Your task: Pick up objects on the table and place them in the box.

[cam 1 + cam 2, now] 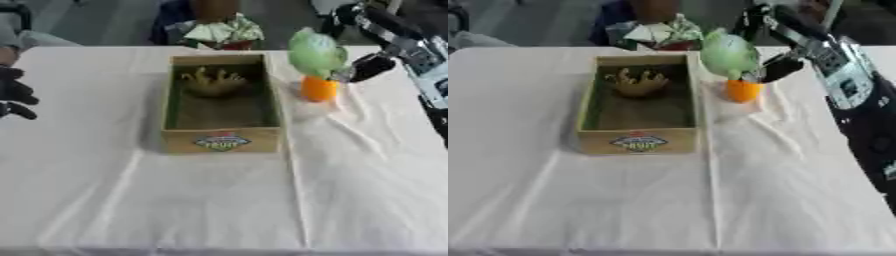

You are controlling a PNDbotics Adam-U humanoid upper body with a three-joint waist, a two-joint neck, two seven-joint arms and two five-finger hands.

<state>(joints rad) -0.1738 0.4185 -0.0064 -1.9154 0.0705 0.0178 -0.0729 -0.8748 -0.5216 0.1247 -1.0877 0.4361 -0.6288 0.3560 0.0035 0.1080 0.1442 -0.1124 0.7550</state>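
Right hand (372, 66) grips green object (318, 89) beside box (222, 141).

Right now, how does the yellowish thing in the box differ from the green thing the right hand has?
The yellowish thing lies low inside the box, at its far end, untouched. The green thing is held up outside the box, to its right, with the right hand at its side. The first is one dull colour; the second is pale green. What either is cannot be made out.

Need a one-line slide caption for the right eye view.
Right hand holds the green object beside the open box, where a yellowish item already lies.
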